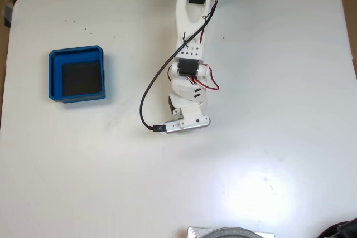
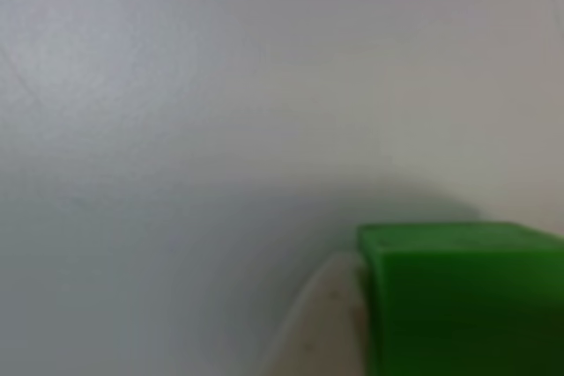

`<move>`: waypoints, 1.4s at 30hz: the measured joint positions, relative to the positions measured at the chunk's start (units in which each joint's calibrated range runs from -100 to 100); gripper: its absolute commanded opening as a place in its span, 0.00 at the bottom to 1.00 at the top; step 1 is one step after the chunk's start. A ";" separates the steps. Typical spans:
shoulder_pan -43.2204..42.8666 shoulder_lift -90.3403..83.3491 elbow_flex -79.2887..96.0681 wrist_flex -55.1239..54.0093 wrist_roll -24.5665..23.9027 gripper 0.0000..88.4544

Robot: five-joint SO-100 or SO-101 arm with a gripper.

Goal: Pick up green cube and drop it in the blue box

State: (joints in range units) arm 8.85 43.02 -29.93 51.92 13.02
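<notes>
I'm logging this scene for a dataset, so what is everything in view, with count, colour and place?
blue box: one, blue with dark floor, left part of the table in the fixed view, nothing in it
green cube: one, bright green, lower right of the other view, close to the camera
table: one, white, under everything
grey round thing: one, bottom edge of the fixed view, cut off
black cable: one, looping left of the arm
arm: one, white, reaching down from the top edge; end effector hidden beneath it

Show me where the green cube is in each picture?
Fixed view: I can't spot the cube; the white arm hangs over the table's middle, with the blue box off to the left.
Other view: green cube sits bottom right, very close and blurry.
Shared landmark: the white table.
</notes>
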 measured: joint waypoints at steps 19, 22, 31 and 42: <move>0.00 -0.08 0.00 0.17 0.00 0.02; 0.00 -0.33 0.00 0.17 0.00 0.02; 0.00 -8.27 0.00 8.69 0.00 0.02; 0.00 -21.47 0.00 14.89 0.00 0.02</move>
State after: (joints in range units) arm 8.85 21.55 -29.93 66.82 13.02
